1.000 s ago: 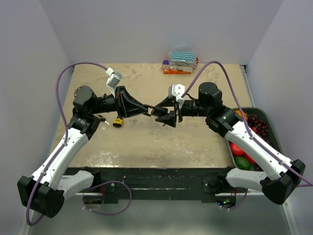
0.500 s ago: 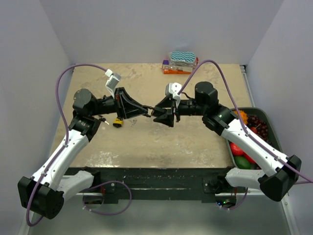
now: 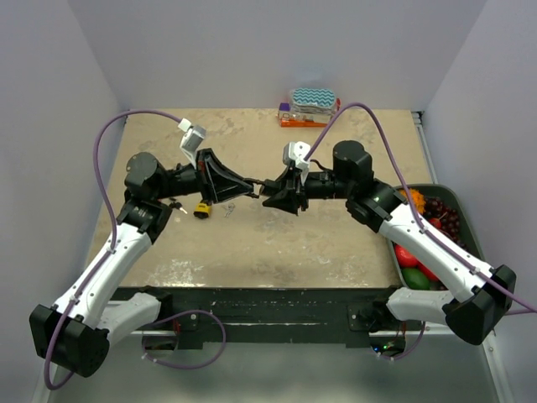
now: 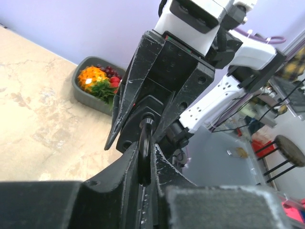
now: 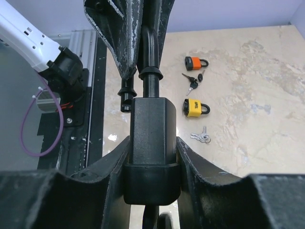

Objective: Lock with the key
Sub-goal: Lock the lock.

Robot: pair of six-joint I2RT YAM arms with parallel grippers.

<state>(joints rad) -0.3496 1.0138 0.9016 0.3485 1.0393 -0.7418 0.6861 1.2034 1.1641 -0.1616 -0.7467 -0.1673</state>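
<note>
A black padlock [image 5: 151, 143] hangs above the table's middle between both grippers. My left gripper [image 4: 145, 158] is shut on its thin black shackle [image 4: 146, 143], which stands edge-on between the jaws. My right gripper [image 5: 151, 149] is shut on the lock body, both jaws pressing its sides. From above the two grippers meet tip to tip, left gripper [image 3: 249, 190], right gripper [image 3: 274, 192]. A dark stem sticks out of the body's near end; I cannot tell whether it is the key. Loose silver keys [image 5: 202, 137] and dark keys [image 5: 192, 82] lie on the table.
A yellow padlock [image 5: 195, 108] and an orange padlock [image 5: 196, 62] lie on the table below the left arm. A dark bin [image 3: 442, 188] of fruit stands at the right edge. Small boxes [image 3: 309, 107] sit at the back.
My right gripper has moved a little left onto the black padlock and its jaws have closed on the body. The left arm has barely moved.
</note>
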